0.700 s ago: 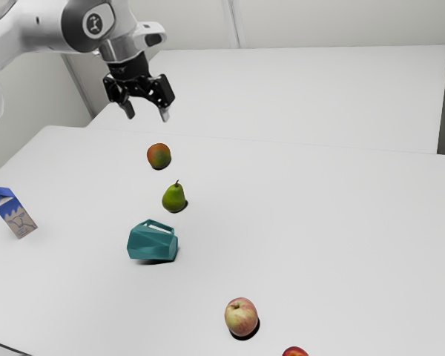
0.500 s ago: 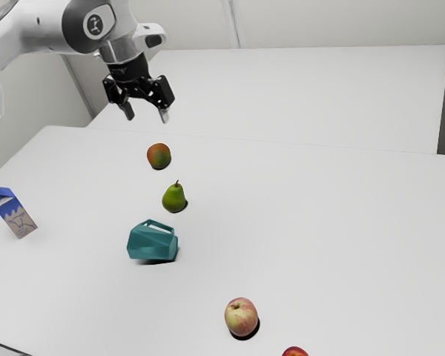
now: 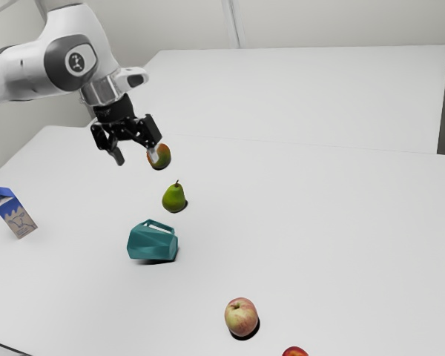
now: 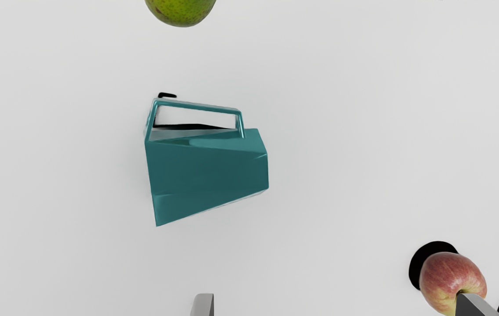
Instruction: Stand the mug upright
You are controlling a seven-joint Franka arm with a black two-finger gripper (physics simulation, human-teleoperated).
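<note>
The mug (image 3: 153, 243) lay on its side on the bench (image 3: 319, 230), near the pear (image 3: 174, 198). Above, the end effector (image 3: 136, 157) was spread and empty. Probable fault: slip or roll, caused by off-center gripping of the tapered wall.

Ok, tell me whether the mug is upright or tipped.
Tipped: the teal mug lies on its side on the table, its handle's opening seen from above.

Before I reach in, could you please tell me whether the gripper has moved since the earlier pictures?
Yes. In the exterior view, the gripper has come lower and slightly toward that view's left; one finger now overlaps the unmoved mango.
</note>
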